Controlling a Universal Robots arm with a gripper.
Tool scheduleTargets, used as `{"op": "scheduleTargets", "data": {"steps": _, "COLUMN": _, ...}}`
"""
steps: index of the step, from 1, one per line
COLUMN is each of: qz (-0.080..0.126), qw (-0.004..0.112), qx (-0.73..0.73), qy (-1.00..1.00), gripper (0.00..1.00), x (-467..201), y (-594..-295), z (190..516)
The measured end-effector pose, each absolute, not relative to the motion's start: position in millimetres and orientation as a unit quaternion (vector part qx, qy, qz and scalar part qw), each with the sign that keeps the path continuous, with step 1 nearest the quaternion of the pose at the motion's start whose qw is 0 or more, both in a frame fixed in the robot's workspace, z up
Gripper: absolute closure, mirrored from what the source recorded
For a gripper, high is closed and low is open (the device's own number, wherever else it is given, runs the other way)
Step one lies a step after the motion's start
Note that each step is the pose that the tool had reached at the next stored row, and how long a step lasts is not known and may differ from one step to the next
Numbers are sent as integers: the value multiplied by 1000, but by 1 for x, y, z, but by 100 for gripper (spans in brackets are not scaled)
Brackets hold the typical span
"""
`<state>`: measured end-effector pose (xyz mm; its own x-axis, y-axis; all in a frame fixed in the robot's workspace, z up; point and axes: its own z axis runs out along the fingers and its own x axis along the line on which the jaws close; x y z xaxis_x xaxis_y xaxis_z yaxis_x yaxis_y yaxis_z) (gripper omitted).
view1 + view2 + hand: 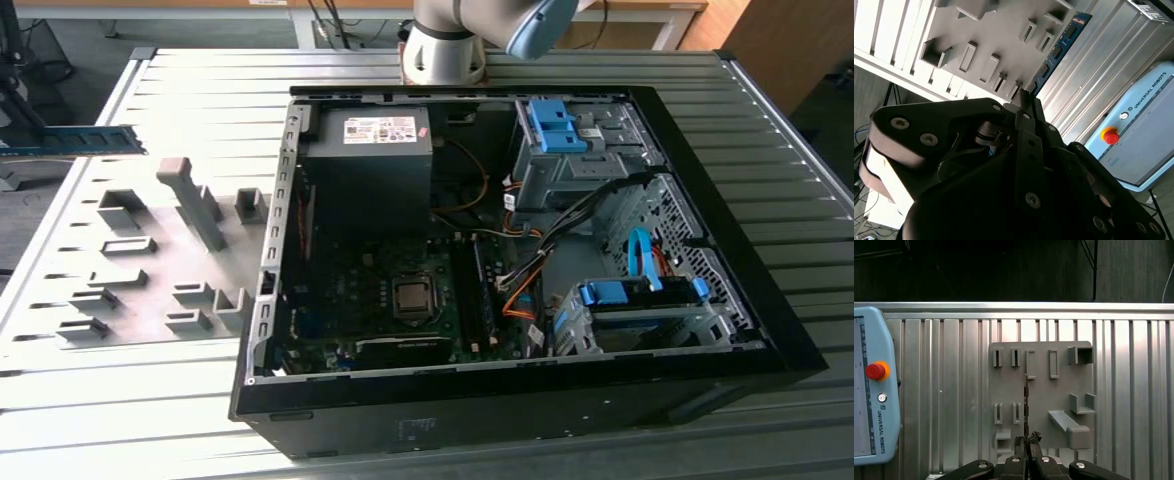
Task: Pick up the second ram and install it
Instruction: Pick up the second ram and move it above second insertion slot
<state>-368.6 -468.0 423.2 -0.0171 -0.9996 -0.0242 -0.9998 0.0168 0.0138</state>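
So the claw [1026,440] has the second ram [1026,400] pinched partway along. Its fingers [1019,442] are squeezed down to just the thickness of the stick. In the first wrist view you're looking at it edge-on, so it's only a thin dark line. It runs out from the fingertips over the grey holder plate [1044,395].

In the second wrist view the claw [1025,97] is a big black lump up front. The second ram [1061,42] pokes out past it, flat side showing, with a row of black chips. The holder plate [994,30] with its little pocket blocks is behind it.

In the exterior view, the second ram [74,140] sits in the upper left of the frame, lying roughly level. It's above the holder plate [147,290] and well apart from the computer case [534,400]. It's held well up off the bench [214,90].

Between the stick and the open case there's a tall block [194,200] sticking up off the plate. Then comes the case's own side wall. Inside it are the power supply [367,150] towards the top, the motherboard [387,300] below it, and a tangle of orange cables [521,285] right beside the board. There are blue drive brackets [554,125] on the exterior view's right.

The teach pendant [874,390] with its red button [875,371] lies on the bench off to one side of the plate.
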Motion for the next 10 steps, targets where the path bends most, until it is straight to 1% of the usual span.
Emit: {"op": "scheduleTargets", "data": {"steps": 10, "qz": 13, "qw": 4, "qx": -701, "qy": 713, "gripper": 86, "x": -356, "y": -468, "z": 423}}
